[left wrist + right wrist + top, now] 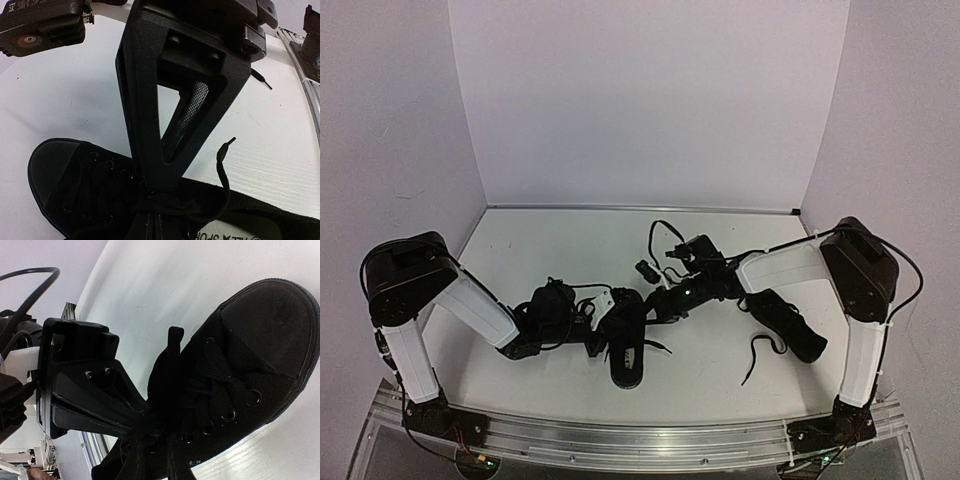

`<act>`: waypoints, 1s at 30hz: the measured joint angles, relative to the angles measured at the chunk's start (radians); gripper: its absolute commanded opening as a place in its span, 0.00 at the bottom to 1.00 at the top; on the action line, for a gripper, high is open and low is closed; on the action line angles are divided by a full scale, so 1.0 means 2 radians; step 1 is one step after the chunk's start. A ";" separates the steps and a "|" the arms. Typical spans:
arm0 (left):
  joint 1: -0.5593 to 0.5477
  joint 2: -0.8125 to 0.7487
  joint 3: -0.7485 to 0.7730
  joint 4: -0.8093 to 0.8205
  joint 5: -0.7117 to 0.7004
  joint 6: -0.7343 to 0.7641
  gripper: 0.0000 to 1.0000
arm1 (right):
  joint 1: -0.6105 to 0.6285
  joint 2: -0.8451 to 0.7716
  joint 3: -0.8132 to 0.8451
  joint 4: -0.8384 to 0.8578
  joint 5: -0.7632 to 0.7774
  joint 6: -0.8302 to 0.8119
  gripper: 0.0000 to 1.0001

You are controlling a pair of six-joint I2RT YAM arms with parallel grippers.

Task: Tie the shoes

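One black shoe (626,350) lies mid-table between both arms. My left gripper (608,335) comes in from the left and my right gripper (646,312) from the right. In the left wrist view the shoe (60,175) lies toe-left, and the left gripper (160,189) is shut on a lace at the knot above the tongue. A free lace end (226,148) curls up beside the pale insole label (240,229). In the right wrist view the right gripper (150,426) is shut on a lace by the shoe's (265,335) upper eyelets. The second shoe (792,325) lies untouched under the right forearm.
The second shoe's loose lace (760,355) trails toward the near edge. An aluminium rail (640,440) runs along the table's front edge and also shows in the left wrist view (312,95). White walls close the back and sides. A black cable (660,235) loops above the right wrist.
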 measured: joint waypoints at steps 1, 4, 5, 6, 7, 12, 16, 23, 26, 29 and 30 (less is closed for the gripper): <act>0.000 0.000 0.000 0.000 0.000 0.000 0.00 | 0.001 0.001 0.000 0.001 -0.001 0.000 0.15; 0.000 0.000 0.000 0.000 0.000 0.000 0.00 | 0.003 0.003 0.000 0.002 -0.002 0.002 0.16; 0.000 0.000 0.000 0.000 0.000 0.000 0.00 | 0.003 0.003 0.000 0.003 -0.003 0.002 0.16; 0.000 0.000 0.000 0.000 0.000 0.000 0.00 | 0.004 0.003 0.000 0.003 -0.004 0.003 0.16; 0.000 0.000 0.000 0.000 0.000 0.000 0.00 | 0.005 0.004 0.000 0.004 -0.005 0.004 0.16; 0.000 0.000 0.000 0.000 0.002 0.001 0.00 | 0.009 0.007 0.003 0.007 -0.007 0.005 0.16; 0.000 0.000 0.000 -0.001 0.003 0.001 0.00 | 0.011 0.011 0.006 0.009 -0.008 0.007 0.16; 0.001 0.000 0.000 -0.002 0.004 0.002 0.00 | 0.012 0.011 0.006 0.009 -0.006 0.010 0.00; 0.001 0.000 0.000 -0.004 0.004 0.004 0.02 | 0.012 0.011 0.006 0.008 -0.004 0.010 0.00; 0.001 0.000 0.000 -0.005 0.004 0.006 0.05 | 0.012 0.011 0.006 0.008 -0.003 0.010 0.00; 0.001 0.000 0.000 -0.005 0.004 0.007 0.06 | 0.012 0.011 0.006 0.008 -0.003 0.009 0.00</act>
